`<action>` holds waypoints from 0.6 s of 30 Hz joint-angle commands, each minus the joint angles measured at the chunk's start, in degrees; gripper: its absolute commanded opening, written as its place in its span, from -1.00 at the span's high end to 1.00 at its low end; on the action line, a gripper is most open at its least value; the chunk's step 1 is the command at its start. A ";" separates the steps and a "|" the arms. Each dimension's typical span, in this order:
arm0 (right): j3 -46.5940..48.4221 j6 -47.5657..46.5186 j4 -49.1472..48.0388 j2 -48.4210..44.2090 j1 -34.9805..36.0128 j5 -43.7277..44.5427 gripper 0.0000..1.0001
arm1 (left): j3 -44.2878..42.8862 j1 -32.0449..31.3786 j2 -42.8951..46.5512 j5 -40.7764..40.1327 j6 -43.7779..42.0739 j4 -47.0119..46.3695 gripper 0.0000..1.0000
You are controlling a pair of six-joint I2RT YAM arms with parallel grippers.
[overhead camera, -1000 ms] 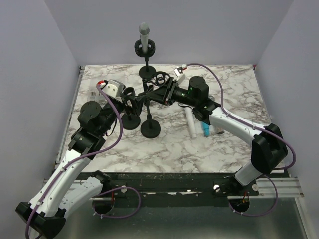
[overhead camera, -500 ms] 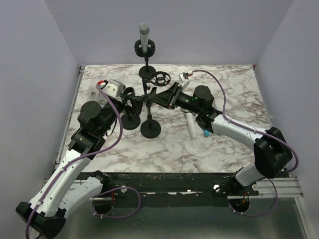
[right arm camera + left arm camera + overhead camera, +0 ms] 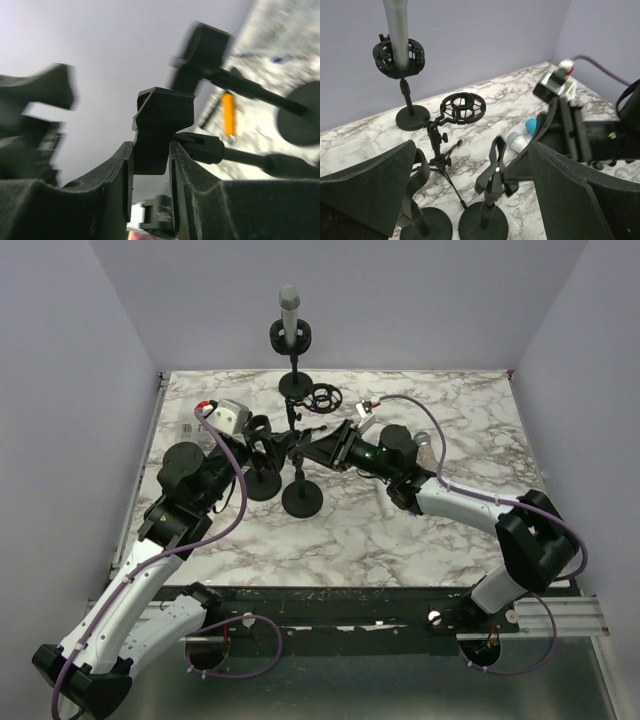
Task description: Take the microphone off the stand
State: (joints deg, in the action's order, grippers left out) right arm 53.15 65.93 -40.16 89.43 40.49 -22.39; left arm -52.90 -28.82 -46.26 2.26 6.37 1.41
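A grey microphone (image 3: 289, 308) stands upright in a black shock mount on the far stand (image 3: 296, 383); it also shows in the left wrist view (image 3: 396, 30). Both grippers are well in front of it. My right gripper (image 3: 302, 447) is shut on the empty black clip (image 3: 162, 130) of a nearer round-base stand (image 3: 301, 498). Its fingers (image 3: 124, 170) press the clip from both sides. My left gripper (image 3: 264, 438) is open wide. That clip stand (image 3: 492, 175) and a second stand's pole (image 3: 417, 200) lie below its fingers (image 3: 370, 190).
A small tripod with an empty shock mount (image 3: 324, 398) stands behind the right gripper. A white microphone with a grey head (image 3: 515, 140) and a blue object (image 3: 532, 125) lie on the marble table (image 3: 460, 410), under my right arm. The second stand's base (image 3: 262, 483) sits to the left.
My right arm has dropped lower and swung in over the white microphone on the table, its gripper staying at the clip stand. The left arm has not moved.
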 commanded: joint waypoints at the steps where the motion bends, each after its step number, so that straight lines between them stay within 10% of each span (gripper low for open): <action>1: -4.61 -8.92 22.97 6.04 1.22 3.63 0.44 | 0.35 0.43 -0.15 1.34 0.58 -0.84 -0.96; 8: -5.96 -10.25 22.97 6.29 1.84 4.86 0.42 | 0.31 0.69 -0.41 1.86 1.00 -0.95 -0.96; 18: 3.13 -13.82 25.81 4.87 1.87 4.37 -0.38 | 0.50 0.79 -0.66 2.10 1.47 -0.99 -0.96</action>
State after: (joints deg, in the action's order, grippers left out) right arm 53.82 58.43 -28.84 92.47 41.65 -19.11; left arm -52.90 -28.45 -47.20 3.31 7.18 1.41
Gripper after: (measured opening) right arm 0.613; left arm 0.978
